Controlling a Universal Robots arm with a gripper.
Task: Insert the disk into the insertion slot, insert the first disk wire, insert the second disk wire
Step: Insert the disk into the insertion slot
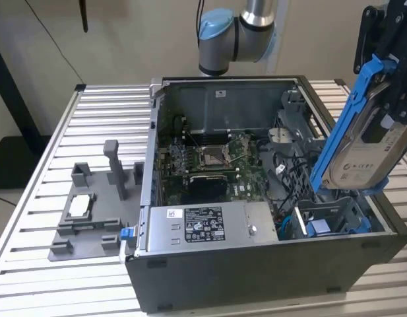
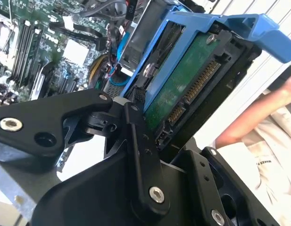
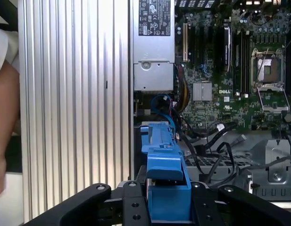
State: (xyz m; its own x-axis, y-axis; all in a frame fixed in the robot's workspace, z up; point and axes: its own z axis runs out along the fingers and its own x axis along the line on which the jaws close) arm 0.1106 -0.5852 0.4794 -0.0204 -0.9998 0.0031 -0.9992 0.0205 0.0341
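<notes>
I've got the flat silver-grey hard drive in its bright blue plastic carrier (image 1: 365, 155) clamped at one end between the black fingers (image 2: 138, 155). It hangs tilted in the air, just above the narrow dark grey metal drive bay (image 1: 328, 218) in the corner of the open computer case (image 1: 256, 277), at the exterior view's right. For this insertion I judge the tilt matters most. I'd square the carrier to the bay, keep off the loose black cables (image 3: 206, 146) beside it, and go down slowly.
</notes>
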